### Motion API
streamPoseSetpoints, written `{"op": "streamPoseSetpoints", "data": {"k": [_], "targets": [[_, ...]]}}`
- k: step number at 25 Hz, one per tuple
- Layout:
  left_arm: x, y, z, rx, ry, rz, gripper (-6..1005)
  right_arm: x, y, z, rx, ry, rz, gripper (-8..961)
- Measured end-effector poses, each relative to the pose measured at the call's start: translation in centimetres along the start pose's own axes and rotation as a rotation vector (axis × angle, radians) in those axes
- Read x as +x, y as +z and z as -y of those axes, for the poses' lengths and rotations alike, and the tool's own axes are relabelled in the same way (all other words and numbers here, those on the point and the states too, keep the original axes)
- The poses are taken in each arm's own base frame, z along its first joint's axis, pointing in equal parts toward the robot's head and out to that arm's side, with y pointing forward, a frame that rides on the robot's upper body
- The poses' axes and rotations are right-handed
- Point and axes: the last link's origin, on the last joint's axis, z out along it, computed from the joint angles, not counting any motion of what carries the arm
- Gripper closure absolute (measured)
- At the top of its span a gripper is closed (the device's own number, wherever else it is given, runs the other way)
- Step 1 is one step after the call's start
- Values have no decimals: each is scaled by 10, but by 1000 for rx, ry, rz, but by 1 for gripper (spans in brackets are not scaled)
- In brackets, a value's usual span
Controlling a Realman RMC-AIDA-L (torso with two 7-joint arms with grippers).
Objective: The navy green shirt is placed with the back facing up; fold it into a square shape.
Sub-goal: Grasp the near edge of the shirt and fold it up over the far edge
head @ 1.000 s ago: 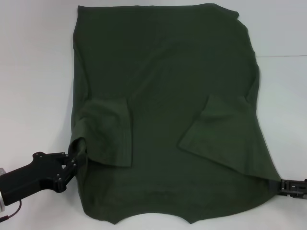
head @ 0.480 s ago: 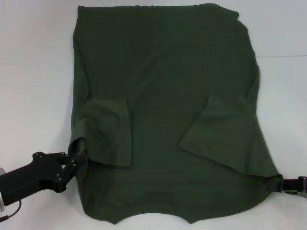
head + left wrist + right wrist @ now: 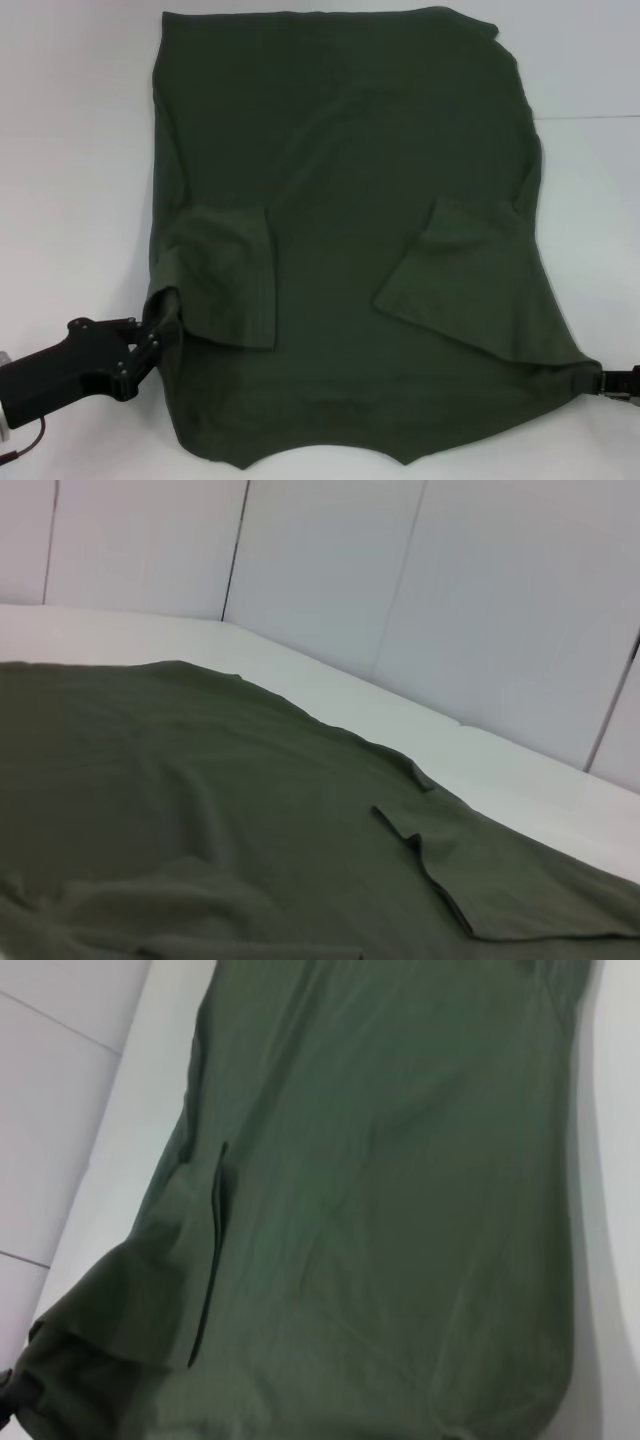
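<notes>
The shirt (image 3: 340, 240) lies flat and back-up on the white table (image 3: 70, 150), spread wide. Both sleeves are already turned inward onto the body. The collar edge is nearest you, the hem at the far side.

The left gripper (image 3: 160, 318) sits at the shirt's near-left edge, where the folded sleeve meets the shoulder. Its fingers look pinched narrow on a raised lip of cloth. You can see the fabric hump up just at the fingertips.

The right gripper (image 3: 590, 380) is at the near-right corner. The cloth is drawn out to a point that ends at its tips, so it looks to be gripping that corner. Most of its body is out of frame.

Handling, as a judgement: expect it to be light, soft and limp, with no stiffness at all. It will sag between your two holds and drag along the table rather than slide clean. Nothing here is fragile. The risk is the thin edge slipping out of a shallow pinch, or the tucked sleeves flopping open as you lift.

Take hold at the shoulder corners, past the seam, where the cloth is doubled. The left hold is about right. The right one grips only the tip of the corner and looks shallow. Keep both holds level and the span between the fingers taut, so the fold lands square.
</notes>
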Motion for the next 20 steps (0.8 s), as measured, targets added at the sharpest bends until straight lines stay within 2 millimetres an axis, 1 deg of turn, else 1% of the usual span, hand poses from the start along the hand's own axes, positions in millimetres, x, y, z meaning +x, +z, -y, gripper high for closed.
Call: {"op": "streamPoseSetpoints", "data": {"k": [8, 15, 20], "targets": [[-2, -7, 4, 24, -220, 9, 956, 6, -5, 0, -35, -55, 73, 938], [-8, -24, 9, 63, -304, 21, 956, 18, -20, -2, -84, -85, 135, 938], [-14, -36, 5, 48, -353, 29, 956, 31, -32, -1, -109, -97, 172, 939]]}}
